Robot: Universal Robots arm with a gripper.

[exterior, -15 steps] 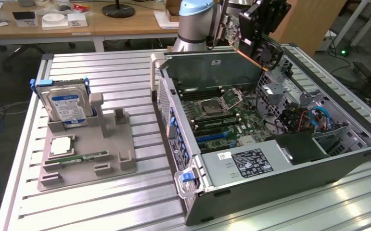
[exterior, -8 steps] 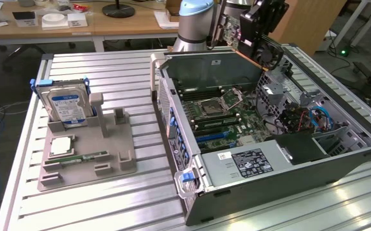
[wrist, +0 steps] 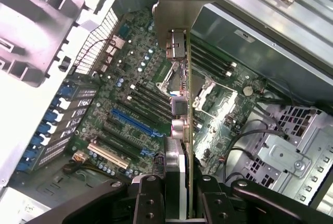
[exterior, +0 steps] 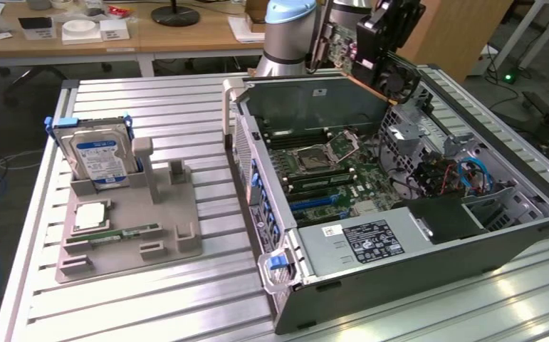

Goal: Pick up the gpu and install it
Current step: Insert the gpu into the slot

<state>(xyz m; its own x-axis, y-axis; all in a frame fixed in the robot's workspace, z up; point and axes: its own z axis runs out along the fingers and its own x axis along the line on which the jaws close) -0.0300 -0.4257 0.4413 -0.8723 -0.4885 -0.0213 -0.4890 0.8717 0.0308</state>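
GPU [wrist: 179,107]: held edge-on just above open case [exterior: 398,285], over its motherboard. Fingers [wrist: 148,199]: clamped narrow around card's middle. Likely light, stiff, fragile; best gripped by bare board edges, not components.

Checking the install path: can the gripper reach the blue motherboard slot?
Probably yes: the gripper, shut on the gpu, hangs over the open case, and nothing covers the blue slot.
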